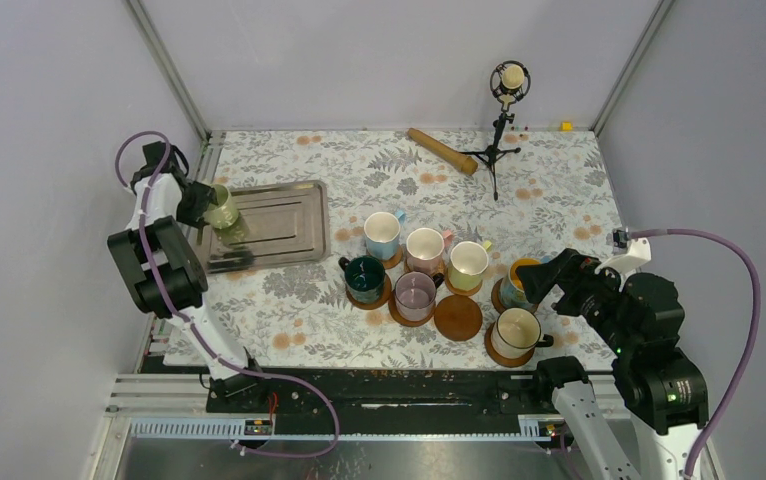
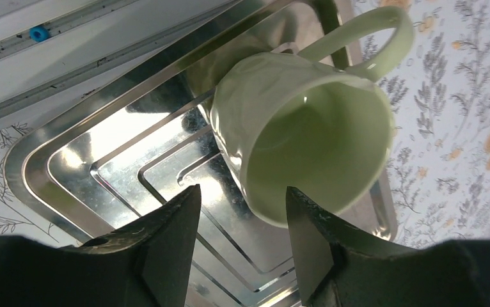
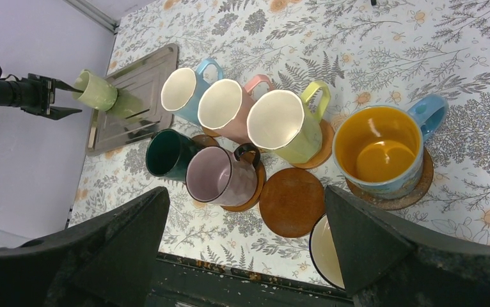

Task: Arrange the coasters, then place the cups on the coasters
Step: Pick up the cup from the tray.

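Left wrist view, my left jaws closing on tilted light green mug [image 2: 306,128] above the metal tray [image 2: 102,160], my right jaws apart, far from that tray.

Nothing legible showed in any view. No lettering, label, brand mark or number could be read on the cups [image 3: 220,109], on the metal tray [image 1: 279,215] or on the tabletop [image 1: 559,190], whose cover bore only a leaf-and-flower print.
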Controlling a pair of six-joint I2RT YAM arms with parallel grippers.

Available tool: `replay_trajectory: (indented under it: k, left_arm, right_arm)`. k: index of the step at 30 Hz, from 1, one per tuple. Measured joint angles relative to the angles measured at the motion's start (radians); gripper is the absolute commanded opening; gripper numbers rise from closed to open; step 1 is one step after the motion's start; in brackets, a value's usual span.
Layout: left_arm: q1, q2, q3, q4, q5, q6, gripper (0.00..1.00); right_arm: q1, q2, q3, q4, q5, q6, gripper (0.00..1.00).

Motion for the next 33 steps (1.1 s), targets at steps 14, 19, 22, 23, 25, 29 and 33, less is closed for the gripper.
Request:
replay_trajectory:
  k: [14,19,22,23,25,29,33]
  left_arm:
    - [0.0,0.044,0.0,0.002,0.0,0.002,0.36]
    - [0.0,0.044,0.001,0.002,0.0,0.006,0.29]
    - [0.0,0.04,0.001,0.002,0.0,0.01,0.23]
    - [0.0,0.037,0.001,0.001,0.0,0.011,0.2]
    - [0.0,0.03,0.001,-0.001,0.0,0.012,0.16]
    - [0.002,0.01,-0.009,-0.011,0.002,0.019,0.02]
    - [0.001,-0.014,-0.026,-0.043,0.004,0.032,0.0]
  right_arm:
    - [0.0,0.006,-0.008,0.001,0.0,0.0,0.99]
    - [0.0,0.006,-0.018,0.001,0.0,0.0,0.99]
    - [0.0,0.006,-0.02,0.001,0.0,0.0,0.99]
    - [0.0,0.006,-0.02,0.001,0.0,0.0,0.99]
    - [0.0,0.006,-0.02,0.001,0.001,0.0,0.99]
    - [0.0,0.006,-0.024,0.001,0.001,0.001,0.99]
    - [0.0,0.005,-0.024,0.002,0.001,0.001,0.99]
